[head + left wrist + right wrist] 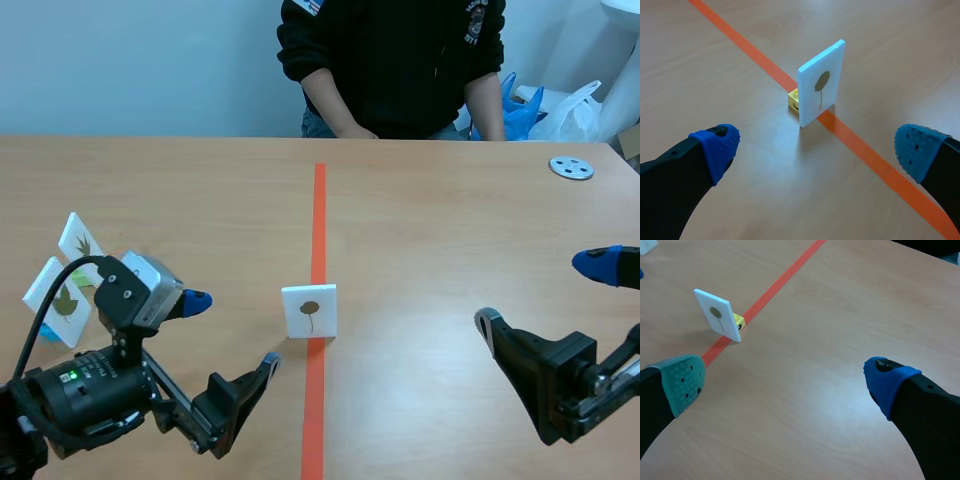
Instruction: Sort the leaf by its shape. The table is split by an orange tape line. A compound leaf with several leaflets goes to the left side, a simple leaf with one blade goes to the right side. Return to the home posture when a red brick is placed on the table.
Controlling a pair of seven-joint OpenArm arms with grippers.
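Across the scene: white leaf card [309, 311] upright on the orange line [319, 200] at mid-table, left gripper [232, 332] and right gripper [545, 293] both spread open and apart from it, two more cards [80, 245] at the far left. Past the left gripper [815, 150]: fingers wide with nothing between, leaf card [821, 85] ahead on the orange line, a small yellow block [793, 100] at its foot. Past the right gripper [785, 380]: open too, leaf card [717, 315] and yellow block [739, 321] well ahead.
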